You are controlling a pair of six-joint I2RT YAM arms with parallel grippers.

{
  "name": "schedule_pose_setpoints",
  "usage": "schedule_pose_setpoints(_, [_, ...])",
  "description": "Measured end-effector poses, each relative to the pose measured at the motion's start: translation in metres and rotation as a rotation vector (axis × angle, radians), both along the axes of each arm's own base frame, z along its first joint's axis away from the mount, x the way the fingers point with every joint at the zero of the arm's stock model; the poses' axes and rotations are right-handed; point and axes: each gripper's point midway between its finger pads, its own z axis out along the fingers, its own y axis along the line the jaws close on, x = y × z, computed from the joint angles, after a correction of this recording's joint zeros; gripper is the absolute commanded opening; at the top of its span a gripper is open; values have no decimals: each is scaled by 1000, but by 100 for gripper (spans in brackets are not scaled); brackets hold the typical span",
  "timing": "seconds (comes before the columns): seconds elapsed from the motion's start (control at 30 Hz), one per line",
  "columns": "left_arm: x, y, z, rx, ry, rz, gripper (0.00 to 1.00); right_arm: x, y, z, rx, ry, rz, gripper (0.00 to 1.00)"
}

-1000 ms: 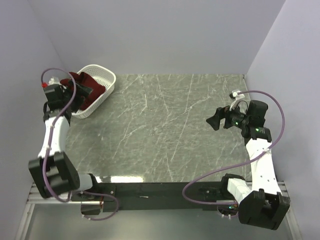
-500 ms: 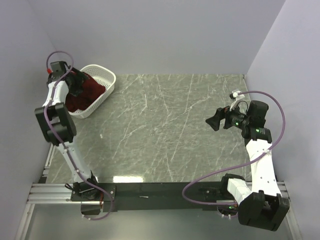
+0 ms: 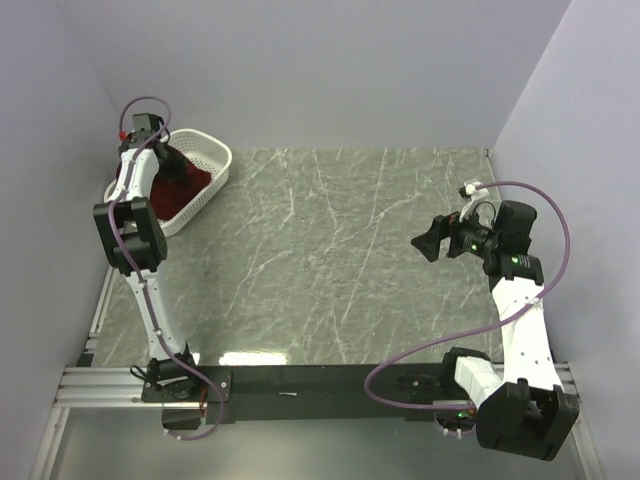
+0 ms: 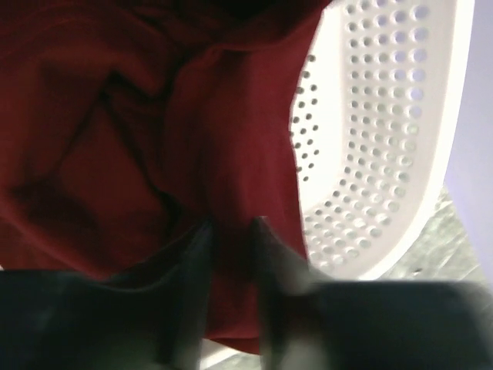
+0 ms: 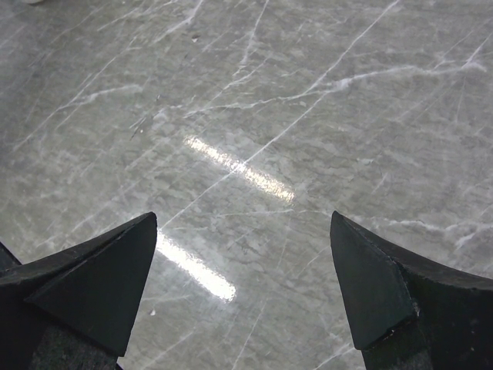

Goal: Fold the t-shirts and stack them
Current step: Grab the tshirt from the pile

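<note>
Grey marbled bench [image 3: 330, 260]. White perforated basket [image 3: 212, 158] at its far left corner. Maroon t-shirt [image 3: 188, 186] bunched inside the basket, against the wall. Left claw [image 3: 166, 166] down in the basket, fingers [image 4: 196, 262] close together and pressed into the t-shirt with a ridge of cloth in the gap. View is blurred, so cannot tell if it is really pinched. Right claw [image 3: 432, 240] wide apart, holding nothing, hovering over bare bench on the right.
</note>
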Motion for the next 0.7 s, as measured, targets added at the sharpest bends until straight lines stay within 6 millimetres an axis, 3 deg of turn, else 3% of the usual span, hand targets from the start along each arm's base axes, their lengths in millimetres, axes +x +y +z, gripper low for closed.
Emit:
schedule_pose_setpoints(0.03, [-1,2,-1,7,6,-6,1,0,0,0,0,0,-1,99])
schedule_pose_setpoints(0.17, [-3,4,3,35,-5,-9,0,0,-1,0,0,0,-4,99])
schedule_pose_setpoints(0.27, [-4,-4,25,75,-48,-42,0,0,-2,0,1,0,-6,99])
schedule_pose_setpoints(0.3, [-4,-9,41,91,-87,-59,0,0,-2,0,1,-1,-6,99])
schedule_pose_setpoints(0.4, [-8,-33,111,132,-265,-129,0,0,-2,0,1,-1,-7,99])
schedule_pose_setpoints(0.57, [-43,-78,276,148,-685,-240,0,0,-2,0,1,-1,-7,99])
schedule_pose_setpoints(0.6, [-55,-87,316,151,-791,-265,0,0,-2,0,1,-1,-7,99])
schedule_pose_setpoints(0.7, [-81,-107,394,145,-992,-312,0,0,-2,1,0,-3,-7,99])
